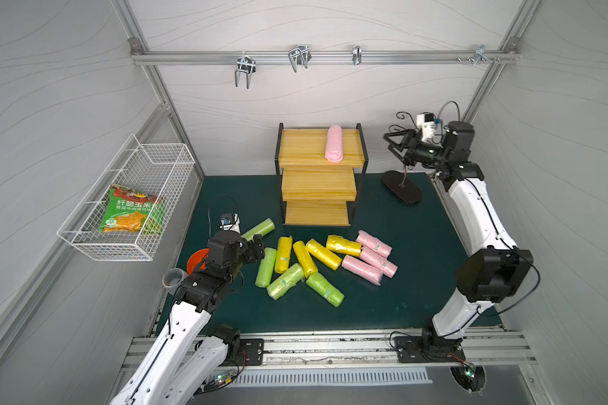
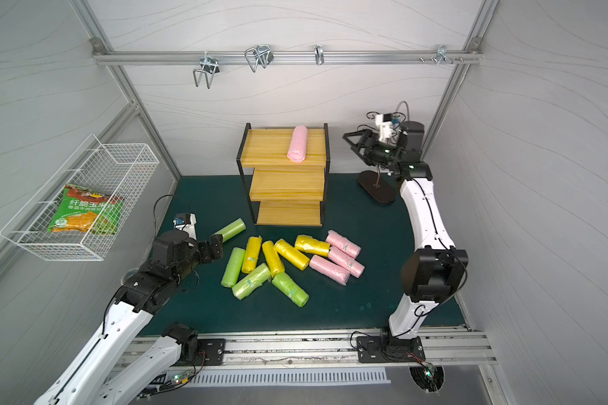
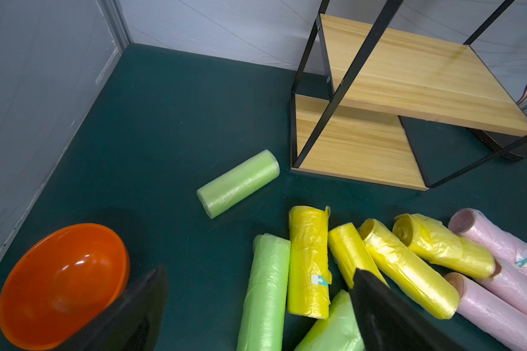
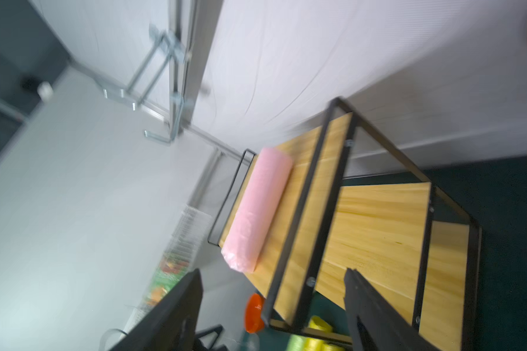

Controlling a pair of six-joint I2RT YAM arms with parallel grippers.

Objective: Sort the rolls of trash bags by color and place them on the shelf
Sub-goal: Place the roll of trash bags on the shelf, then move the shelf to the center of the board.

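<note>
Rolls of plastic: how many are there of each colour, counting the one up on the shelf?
Pink rolls: 4 (1 on the shelf)
Yellow rolls: 4
Green rolls: 4
Total: 12

An orange bowl (image 3: 61, 282) sits on the green mat (image 1: 401, 280) just beside the left claw (image 1: 257, 249), to its left and slightly nearer the robot. A grey cup (image 1: 173, 278) stands nearer still. Well to that claw's left and higher, a white wire basket (image 1: 162, 154) on the side wall holds a green-orange snack bag (image 1: 130, 210). Just below the right claw (image 1: 388, 143) stands a dark oval stand (image 1: 402, 187), its thin stem rising towards the claw. Metal hooks (image 1: 244, 72) hang from a rail (image 1: 418, 56) above, to that claw's left.
</note>
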